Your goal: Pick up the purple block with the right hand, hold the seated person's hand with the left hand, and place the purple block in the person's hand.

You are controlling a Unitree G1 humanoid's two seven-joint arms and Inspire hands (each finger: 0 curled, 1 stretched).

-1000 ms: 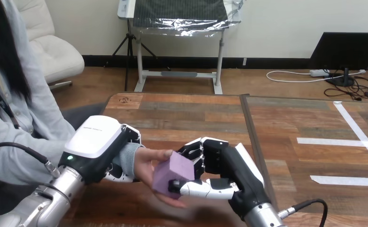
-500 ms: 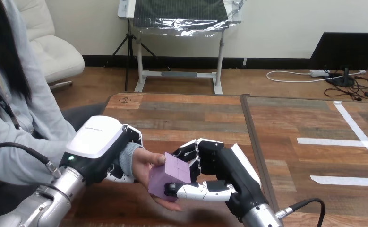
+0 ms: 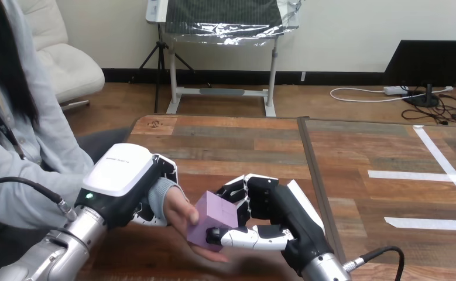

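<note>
The purple block (image 3: 212,218) rests in the person's upturned hand (image 3: 181,218) near the table's front edge. My right hand (image 3: 275,211) is shut on the block, thumb along its near lower side and fingers curled at its far right side. My left hand (image 3: 126,182) covers the person's wrist from the left, its fingers wrapped over the pale sleeve cuff (image 3: 159,196).
The wooden table (image 3: 243,146) stretches away beyond both hands, with a dark seam down its middle. White tape strips (image 3: 418,175) lie on the right half. The person sits close at the left edge.
The block and my right hand shifted slightly left and down into the person's palm, and the person's fingers have closed a little round the block. My left hand has stayed put.
</note>
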